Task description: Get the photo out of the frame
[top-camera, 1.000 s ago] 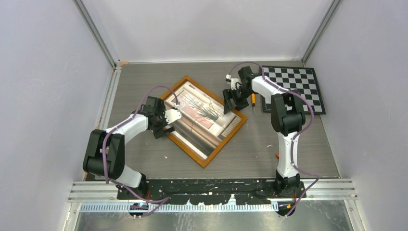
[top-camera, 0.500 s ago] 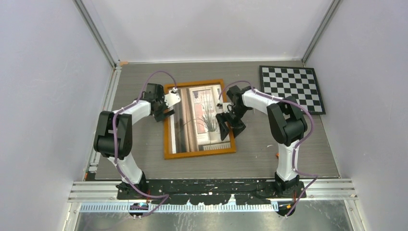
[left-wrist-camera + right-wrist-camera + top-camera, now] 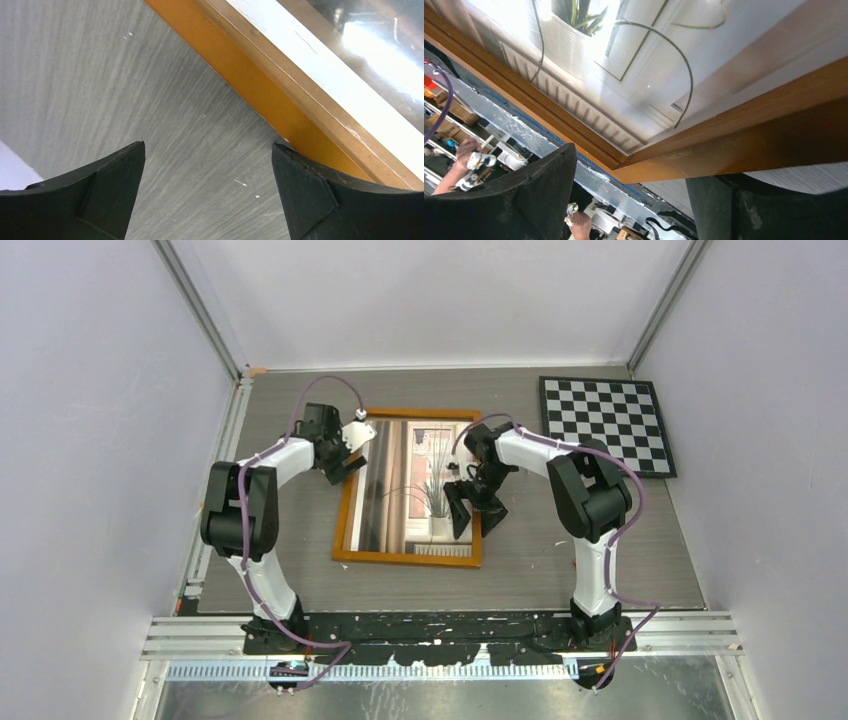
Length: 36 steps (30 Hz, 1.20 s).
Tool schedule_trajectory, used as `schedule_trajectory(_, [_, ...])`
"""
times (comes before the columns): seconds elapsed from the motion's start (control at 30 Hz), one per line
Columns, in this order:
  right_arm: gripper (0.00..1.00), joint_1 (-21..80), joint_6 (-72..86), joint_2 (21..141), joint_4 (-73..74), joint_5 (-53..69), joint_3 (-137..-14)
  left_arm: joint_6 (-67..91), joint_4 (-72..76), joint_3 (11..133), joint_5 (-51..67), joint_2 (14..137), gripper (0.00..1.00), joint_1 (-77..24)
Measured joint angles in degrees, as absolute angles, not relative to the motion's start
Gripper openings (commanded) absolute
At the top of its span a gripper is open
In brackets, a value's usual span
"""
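Photo (image 3: 410, 490) of the spiky potted plant sits inside the frame (image 3: 405, 558), which lies face up in the middle of the worktop (image 3: 290, 530). On my left, the left end effector (image 3: 207, 150) hangs with jaws spread wide over bare worktop just beside the frame's far-left corner, holding nothing. The right end effector (image 3: 477, 515) straddles the frame's right border with jaws spread, though I cannot tell whether it touches the wood, and a checkerboard (image 3: 605, 425) lies far right.
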<state>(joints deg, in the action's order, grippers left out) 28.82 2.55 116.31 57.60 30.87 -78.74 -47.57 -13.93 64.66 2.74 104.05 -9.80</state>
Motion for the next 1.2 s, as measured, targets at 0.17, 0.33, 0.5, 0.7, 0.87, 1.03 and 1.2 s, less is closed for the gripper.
schedule_trajectory(0.17, [0.88,27.73,3.81,116.07,55.94,30.89,-79.42,-44.62,-22.41,68.12,7.86,103.85,1.0,-5.8])
schedule_trajectory(0.33, [0.93,25.67,4.93,113.3,52.23,30.22,-79.37,-44.99,-31.99,71.5,11.33,98.61,1.0,-1.63])
schedule_trajectory(0.5, [0.93,22.06,5.13,106.91,50.78,30.02,-79.35,-47.22,-40.71,70.32,19.2,84.95,0.95,-3.44])
schedule_trajectory(0.7, [0.93,18.02,5.15,102.24,49.71,30.15,-76.88,-46.24,-45.87,63.09,24.4,75.75,0.84,-17.91])
schedule_trajectory(0.87, [0.92,15.33,6.17,101.41,48.34,30.48,-72.53,-39.31,-45.58,54.74,23.53,78.7,0.75,-37.93])
schedule_trajectory(1.03, [0.92,13.15,6.9,100.31,46.24,31.73,-71.48,-35.97,-40.1,53.95,21.19,83.83,0.69,-45.71])
schedule_trajectory(1.2, [0.92,11.6,8.69,99.63,43.2,32.6,-70.13,-34.24,-37.08,52.88,17.74,87.66,0.57,-49.56])
